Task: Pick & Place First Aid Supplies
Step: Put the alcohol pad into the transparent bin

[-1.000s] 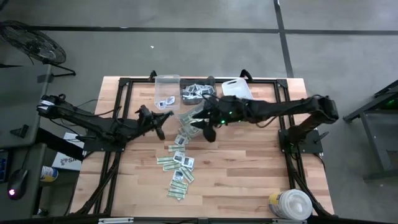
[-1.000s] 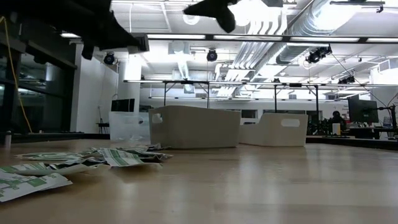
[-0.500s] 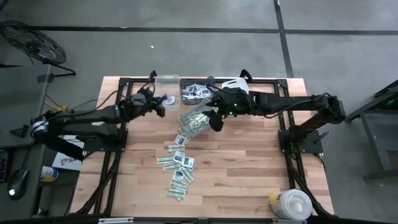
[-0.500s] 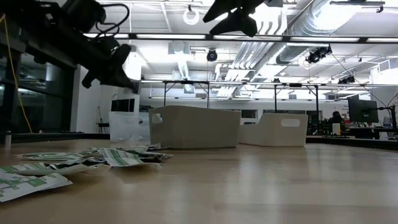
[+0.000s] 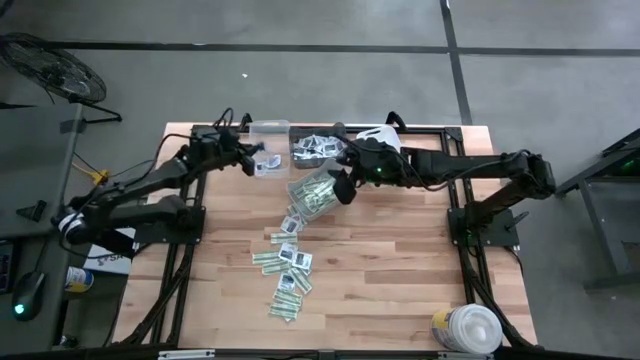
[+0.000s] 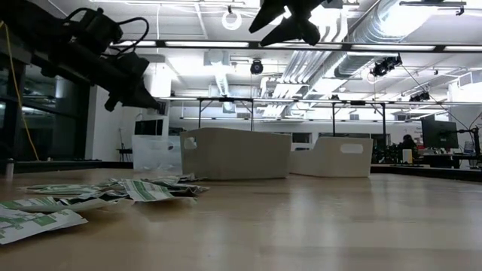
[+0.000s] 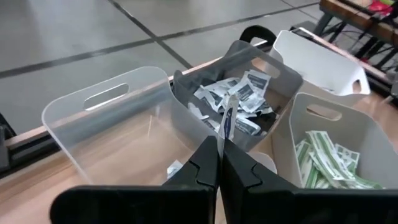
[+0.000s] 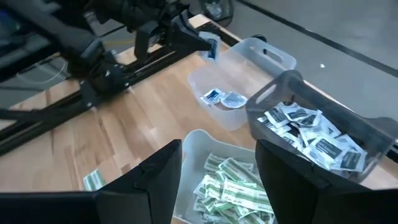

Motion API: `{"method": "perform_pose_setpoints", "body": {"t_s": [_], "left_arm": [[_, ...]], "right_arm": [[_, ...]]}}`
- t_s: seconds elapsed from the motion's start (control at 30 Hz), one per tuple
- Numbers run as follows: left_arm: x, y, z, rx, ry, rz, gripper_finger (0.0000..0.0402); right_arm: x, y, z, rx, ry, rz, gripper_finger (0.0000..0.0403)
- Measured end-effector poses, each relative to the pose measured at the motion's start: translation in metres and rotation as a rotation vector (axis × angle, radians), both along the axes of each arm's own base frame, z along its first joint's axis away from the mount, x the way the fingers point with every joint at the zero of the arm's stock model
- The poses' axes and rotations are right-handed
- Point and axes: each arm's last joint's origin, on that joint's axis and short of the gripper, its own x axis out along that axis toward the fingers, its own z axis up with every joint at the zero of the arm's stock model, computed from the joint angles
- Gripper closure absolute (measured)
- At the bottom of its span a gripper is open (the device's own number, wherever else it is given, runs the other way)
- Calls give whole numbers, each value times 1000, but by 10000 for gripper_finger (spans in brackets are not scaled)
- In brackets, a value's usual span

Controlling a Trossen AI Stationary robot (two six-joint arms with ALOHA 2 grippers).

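Your left gripper (image 7: pixel 220 163), clenched on one small packet (image 7: pixel 227 122), hangs over the clear bin (image 5: pixel 268 140) at the table's (image 5: pixel 400 280) twelve o'clock edge: release it low, inside the walls. Your right gripper (image 5: pixel 341 186), fingers spread and empty, hovers over the strip-filled bin (image 5: pixel 312 192); loose packets (image 5: pixel 285 260) trail toward six o'clock, beside bare wood.

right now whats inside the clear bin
Two small blue-print packets lie on the clear bin's floor. The left end effector, gripping a packet, hides part of that floor.
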Motion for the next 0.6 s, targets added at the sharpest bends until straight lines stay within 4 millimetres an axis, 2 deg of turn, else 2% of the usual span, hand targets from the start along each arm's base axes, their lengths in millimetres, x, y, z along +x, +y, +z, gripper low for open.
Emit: {"method": "perform_pose_setpoints", "body": {"t_s": [0.3,0.6], "left_arm": [[-6,23,-11,7,18,-70,401],[17,55,-12,-43,83,-161,392]], "right_arm": [[-1,-3,1,-30,-14,-124,203],[-2,-5,1,32,-52,-183,203]]}}
